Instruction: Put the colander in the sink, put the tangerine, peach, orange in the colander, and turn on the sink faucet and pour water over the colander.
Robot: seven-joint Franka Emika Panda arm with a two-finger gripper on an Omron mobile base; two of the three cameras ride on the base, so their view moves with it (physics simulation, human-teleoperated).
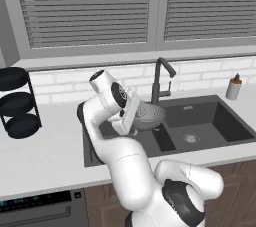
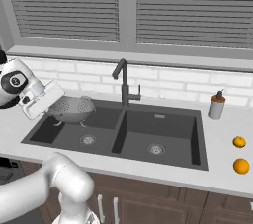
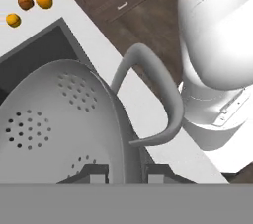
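My gripper clamps the rim of the silver, hole-dotted colander, loop-handled, hanging over the sink's left basin.

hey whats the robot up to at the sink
The arm is carrying the colander over the left basin of the sink, jaws shut on its rim next to a loop handle, as the hand view shows. The colander hangs above the basin floor, not set down. The faucet is off. Three fruits wait on the counter right of the sink.
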